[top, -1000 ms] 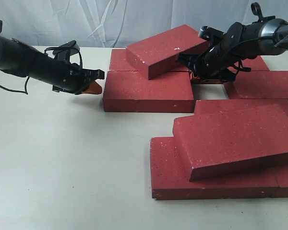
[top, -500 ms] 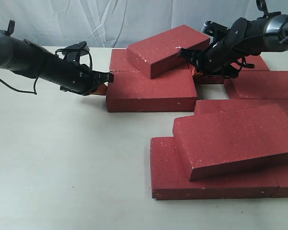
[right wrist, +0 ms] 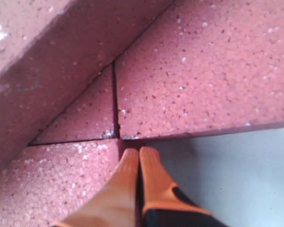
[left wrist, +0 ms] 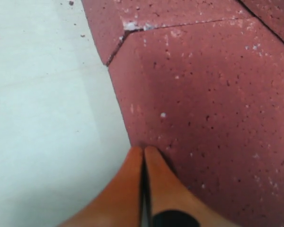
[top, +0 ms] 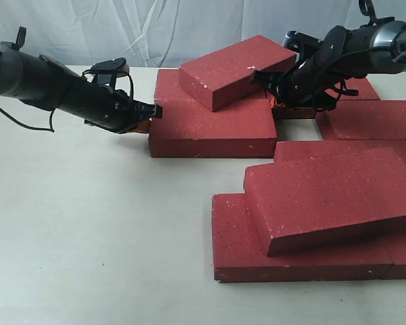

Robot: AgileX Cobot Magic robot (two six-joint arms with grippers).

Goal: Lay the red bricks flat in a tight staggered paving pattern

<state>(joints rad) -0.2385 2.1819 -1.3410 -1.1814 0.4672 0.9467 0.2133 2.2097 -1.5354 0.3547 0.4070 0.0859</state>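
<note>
Left arm low, left claw (top: 149, 116) pressed together (empty) against flat brick (top: 213, 128); right claw (top: 276, 95) likewise, beside tilted brick (top: 233, 71), far edge of table (top: 88, 223).

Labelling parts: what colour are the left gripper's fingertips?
Orange. The left gripper's fingertips show best in the left wrist view.

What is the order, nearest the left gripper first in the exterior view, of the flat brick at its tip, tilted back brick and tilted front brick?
1. Flat brick: at the left gripper tip.
2. Tilted back brick: propped over it.
3. Tilted front brick: front right.
</note>
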